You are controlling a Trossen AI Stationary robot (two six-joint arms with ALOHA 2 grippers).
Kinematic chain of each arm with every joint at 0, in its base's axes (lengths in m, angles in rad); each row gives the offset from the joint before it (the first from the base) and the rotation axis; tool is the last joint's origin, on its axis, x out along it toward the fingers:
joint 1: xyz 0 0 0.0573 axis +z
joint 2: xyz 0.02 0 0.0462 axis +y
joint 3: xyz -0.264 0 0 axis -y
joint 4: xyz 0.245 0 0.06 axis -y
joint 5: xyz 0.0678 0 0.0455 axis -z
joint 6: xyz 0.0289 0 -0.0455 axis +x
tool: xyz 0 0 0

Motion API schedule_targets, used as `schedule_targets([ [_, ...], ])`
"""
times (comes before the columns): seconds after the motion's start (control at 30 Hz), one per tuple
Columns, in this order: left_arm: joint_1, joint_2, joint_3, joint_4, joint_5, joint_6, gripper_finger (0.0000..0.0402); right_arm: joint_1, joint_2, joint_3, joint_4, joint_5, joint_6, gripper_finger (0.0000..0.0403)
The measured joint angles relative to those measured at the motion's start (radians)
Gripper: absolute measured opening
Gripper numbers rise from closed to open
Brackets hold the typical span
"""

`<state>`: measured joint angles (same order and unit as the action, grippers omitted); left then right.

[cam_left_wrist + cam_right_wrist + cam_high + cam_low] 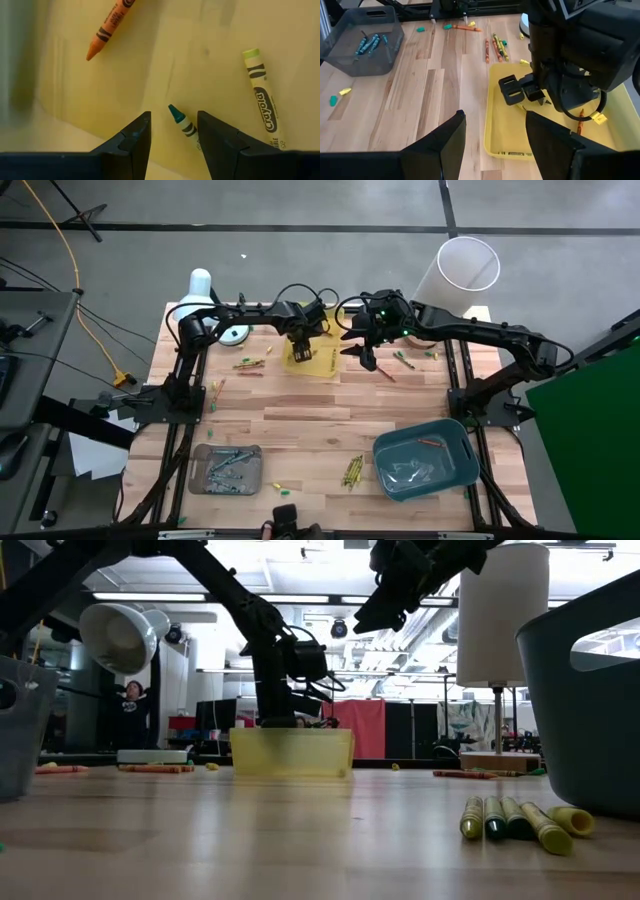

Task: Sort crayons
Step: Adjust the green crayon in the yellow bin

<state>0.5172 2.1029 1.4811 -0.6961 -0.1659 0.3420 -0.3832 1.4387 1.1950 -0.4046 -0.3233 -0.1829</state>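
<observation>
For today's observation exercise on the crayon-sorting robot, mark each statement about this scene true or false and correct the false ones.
1. The left gripper hangs open over the yellow tray. True.
2. The grey tray holds blue crayons. True.
3. The teal tray is stacked inside the yellow tray. False: it sits apart, at the near right of the table.
4. The right gripper is shut on a crayon. False: it is open and holds nothing.
5. An orange crayon lies in the yellow tray. True.
</observation>
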Motion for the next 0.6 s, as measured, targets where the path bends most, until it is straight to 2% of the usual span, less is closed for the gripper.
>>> schedule_targets([
  [0.23, 0.014, 0.017, 0.004, -0.014, 0.072, -0.112, 0.0141, 0.000, 0.000, 0.000, -0.001, 0.000, 0.000, 0.0199],
  [0.4, 0.018, 0.019, 0.003, -0.018, 0.076, -0.168, 0.0123, 0.000, 0.000, 0.000, -0.001, 0.000, 0.000, 0.0199],
  [0.6, 0.015, 0.018, 0.002, -0.017, 0.057, -0.174, 0.0064, 0.000, 0.000, 0.000, -0.001, 0.000, 0.000, 0.0199],
])
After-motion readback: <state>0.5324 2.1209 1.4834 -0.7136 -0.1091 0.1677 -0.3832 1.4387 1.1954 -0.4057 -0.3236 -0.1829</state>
